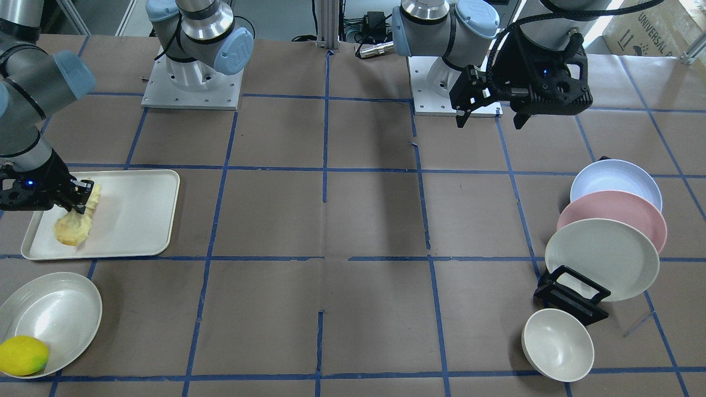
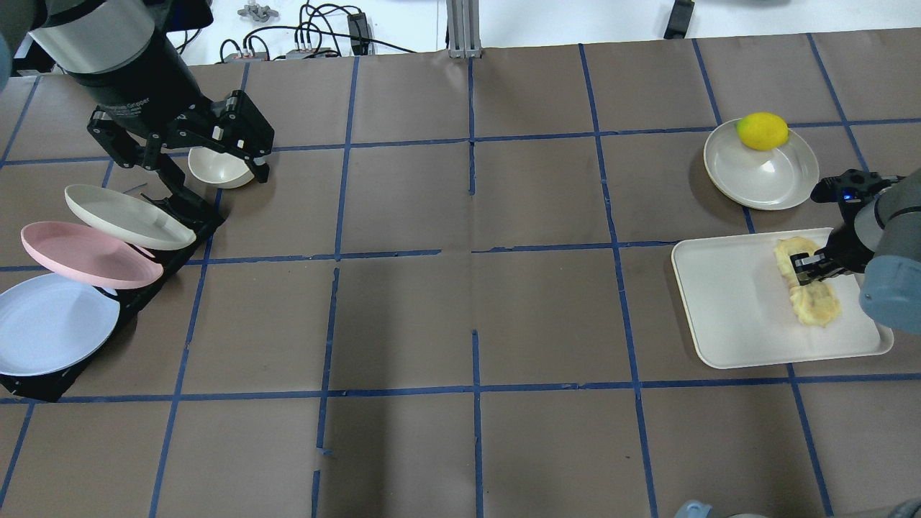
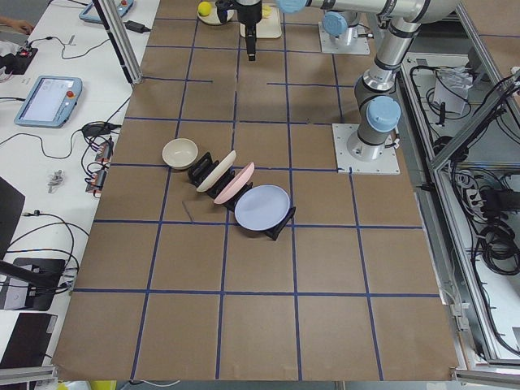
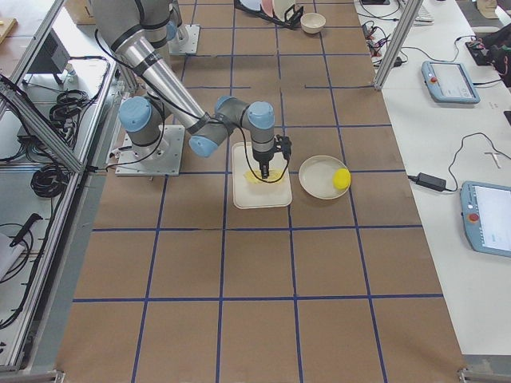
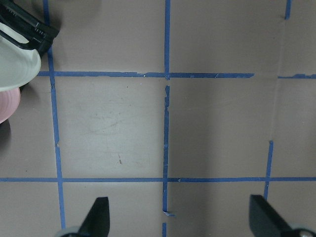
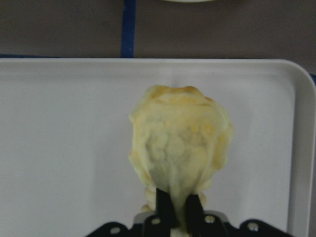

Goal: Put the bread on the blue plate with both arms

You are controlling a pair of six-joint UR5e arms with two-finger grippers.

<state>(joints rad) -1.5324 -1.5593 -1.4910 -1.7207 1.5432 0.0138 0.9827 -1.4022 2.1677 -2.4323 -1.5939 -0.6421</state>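
Lying on the white tray (image 6: pixel 64 148), the bread (image 6: pixel 180 143) is pinched at its middle by the right gripper (image 6: pixel 177 197), whose jaws are nearly closed; the left gripper (image 5: pixel 178 201) is held wide open and empty, and the blue plate (image 2: pixel 50 324) is propped in the rack (image 2: pixel 43 381).

Cannot see the whole waist of the bread (image 6: pixel 180 143), pinched between the fingers (image 6: pixel 165 207) of the right end effector (image 6: pixel 178 195) and cut off by the wrist view's lower edge. Shows only the upper arc of the blue plate (image 1: pixel 615 179) behind the pink plate (image 1: pixel 623 207). Catches just two fingertips (image 5: pixel 98 215) of the left end effector (image 5: pixel 178 198). Too small to tell the bread from the counter's (image 3: pixel 260 325) left end.
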